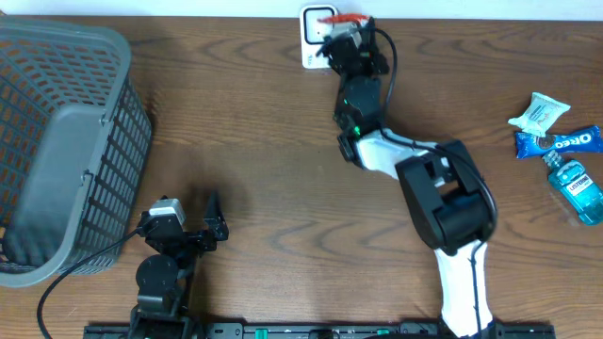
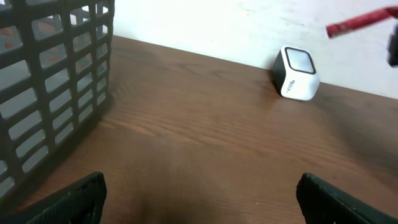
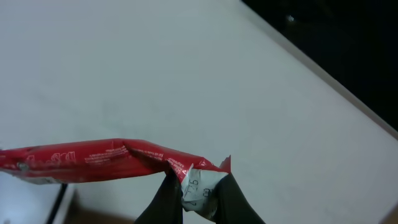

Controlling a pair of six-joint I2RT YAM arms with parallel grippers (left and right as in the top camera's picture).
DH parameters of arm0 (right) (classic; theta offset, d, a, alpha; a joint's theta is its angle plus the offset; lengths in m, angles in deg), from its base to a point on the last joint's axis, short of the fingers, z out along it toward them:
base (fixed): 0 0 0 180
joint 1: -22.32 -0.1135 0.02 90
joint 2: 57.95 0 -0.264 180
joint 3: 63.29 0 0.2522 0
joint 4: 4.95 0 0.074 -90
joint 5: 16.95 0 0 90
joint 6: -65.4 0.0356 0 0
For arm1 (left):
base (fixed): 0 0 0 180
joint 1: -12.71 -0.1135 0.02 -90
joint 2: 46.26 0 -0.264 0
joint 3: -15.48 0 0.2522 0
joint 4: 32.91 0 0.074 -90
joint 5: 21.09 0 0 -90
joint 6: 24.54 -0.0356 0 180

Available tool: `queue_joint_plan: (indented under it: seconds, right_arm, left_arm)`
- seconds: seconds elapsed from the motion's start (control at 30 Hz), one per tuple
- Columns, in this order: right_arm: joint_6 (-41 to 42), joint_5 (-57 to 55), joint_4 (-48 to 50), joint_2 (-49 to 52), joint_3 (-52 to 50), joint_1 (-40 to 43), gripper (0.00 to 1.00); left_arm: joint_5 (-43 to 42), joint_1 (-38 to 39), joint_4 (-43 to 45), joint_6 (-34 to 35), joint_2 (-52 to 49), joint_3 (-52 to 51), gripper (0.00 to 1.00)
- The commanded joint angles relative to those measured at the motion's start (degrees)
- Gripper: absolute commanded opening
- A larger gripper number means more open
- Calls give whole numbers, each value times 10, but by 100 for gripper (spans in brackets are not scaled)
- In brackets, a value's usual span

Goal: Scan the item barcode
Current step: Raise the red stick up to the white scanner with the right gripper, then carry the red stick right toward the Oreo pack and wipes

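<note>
The basket (image 1: pixel 113 160) stands left, the scanner (image 2: pixel 297 73) far centre, the Oreo packet (image 1: pixel 558 142) and bottle (image 1: pixel 577 185) right.

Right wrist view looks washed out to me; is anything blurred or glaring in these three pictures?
Right wrist view: the red packet is fairly sharp, its small print soft, against a plain pale background, no glare. Left wrist view: the near basket looks fairly sharp, the white scanner too. Overhead view: even light, faint shadows on the table.
</note>
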Motion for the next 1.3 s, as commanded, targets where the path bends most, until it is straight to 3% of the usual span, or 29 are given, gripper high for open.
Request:
queue_joint_plan:
  seconds: [0.0, 0.27, 0.47, 0.8, 1.0, 1.27]
  right_arm:
    - [-32, 19, 0, 48, 75, 3, 2]
    - [-149, 38, 2, 185, 221, 0, 2]
    - [-213, 35, 14, 235, 237, -9, 2]
    - [-321, 17, -2, 236, 237, -28, 1]
    - [-379, 4, 122, 231, 237, -22, 1]
    - [-509, -11, 202, 180, 237, 14, 1]
  left_arm:
    - [3, -2, -9, 3, 1, -18, 98]
    - [3, -2, -9, 3, 1, -18, 98]
    - [3, -2, -9, 3, 1, -18, 98]
    - [3, -2, -9, 3, 1, -18, 98]
    - [3, -2, -9, 3, 1, -18, 98]
    - [3, -2, -9, 3, 1, -18, 98]
